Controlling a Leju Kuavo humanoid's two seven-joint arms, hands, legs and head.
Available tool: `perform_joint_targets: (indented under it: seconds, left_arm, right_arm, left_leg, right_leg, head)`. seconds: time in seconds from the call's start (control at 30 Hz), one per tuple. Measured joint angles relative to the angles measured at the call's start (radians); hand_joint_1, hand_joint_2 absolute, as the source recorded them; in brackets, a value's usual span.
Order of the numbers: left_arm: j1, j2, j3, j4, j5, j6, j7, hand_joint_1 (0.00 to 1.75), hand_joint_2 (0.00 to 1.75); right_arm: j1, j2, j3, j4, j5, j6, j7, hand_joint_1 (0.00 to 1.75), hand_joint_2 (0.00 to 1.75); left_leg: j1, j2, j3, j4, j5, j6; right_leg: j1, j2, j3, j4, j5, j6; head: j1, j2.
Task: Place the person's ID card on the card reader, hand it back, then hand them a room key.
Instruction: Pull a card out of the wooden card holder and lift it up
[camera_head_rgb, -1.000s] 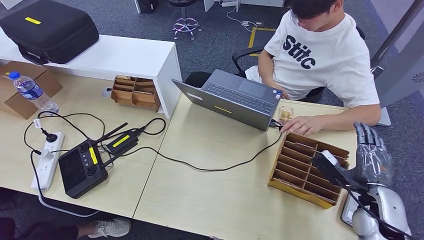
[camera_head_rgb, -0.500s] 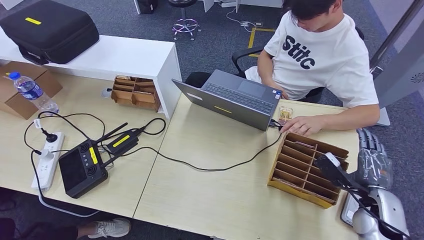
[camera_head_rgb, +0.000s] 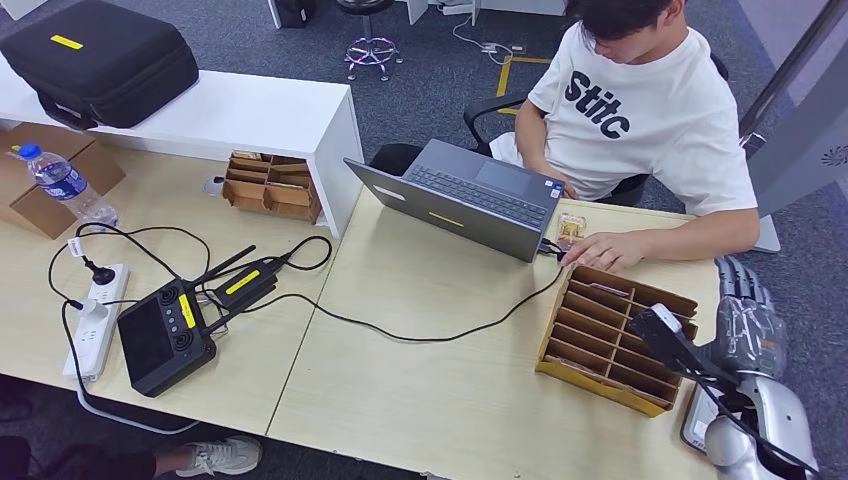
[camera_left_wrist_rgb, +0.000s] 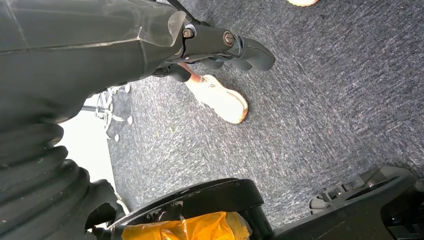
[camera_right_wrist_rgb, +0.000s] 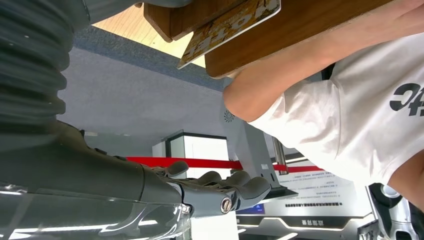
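— So, how far along is it?

— Barely begun, I'd judge. A small patterned card (camera_head_rgb: 571, 230) lies on the table (camera_head_rgb: 450, 400) just beside the laptop (camera_head_rgb: 470, 200), near the person's hand (camera_head_rgb: 605, 250); whether it is the ID card I cannot tell. Nothing is in the robot's grasp, so reading, handing back and giving a key all seem left.

— And the reader?

— A flat grey device (camera_head_rgb: 690, 425) at the table's near right corner, partly under the right arm, may be it.

— The hands?

— The right hand (camera_head_rgb: 745, 320) is raised beside the wooden divider tray (camera_head_rgb: 610, 335), fingers (camera_right_wrist_rgb: 225, 187) straight and apart, holding nothing. The left hand (camera_left_wrist_rgb: 235, 45) hangs over the carpet; how its fingers lie I cannot tell.

— Room keys?

— A printed card (camera_right_wrist_rgb: 227, 27) sticks out of the tray in the right wrist view, likely one.

— Any change?

— The right hand sits slightly lower than a second ago; the person's hand and the card have stayed put.
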Motion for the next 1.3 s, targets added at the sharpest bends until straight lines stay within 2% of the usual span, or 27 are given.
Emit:
perform_joint_targets:
  seconds: [0.5, 0.8, 1.3]
  left_arm:
    - [0.0, 0.0, 0.0, 0.0, -0.003, 0.0, 0.0, 0.0, 1.75]
    - [0.0, 0.0, 0.0, 0.0, -0.004, 0.0, -0.001, 0.0, 1.75]
    - [0.0, 0.0, 0.0, 0.0, -0.004, 0.0, -0.002, 0.0, 1.75]
  right_arm:
    - [-0.002, 0.0, -0.013, 0.008, 0.006, -0.01, -0.016, 0.0, 1.75]
    - [0.03, 0.014, -0.004, -0.095, 0.043, 0.022, -0.011, 0.0, 1.75]
    - [0.038, 0.016, -0.004, -0.118, 0.042, 0.024, -0.01, 0.0, 1.75]
  left_leg:
    - [0.0, 0.0, 0.0, 0.0, 0.0, 0.0]
    - [0.0, 0.0, 0.0, 0.0, 0.0, 0.0]
    - [0.0, 0.0, -0.001, 0.0, 0.0, 0.0]
  right_leg:
    - [0.0, 0.0, 0.001, 0.0, 0.0, 0.0]
    - [0.0, 0.0, 0.0, 0.0, 0.0, 0.0]
    - [0.0, 0.0, 0.0, 0.0, 0.0, 0.0]
  head:
    - [0.0, 0.0]
    - [0.0, 0.0]
    - [0.0, 0.0]
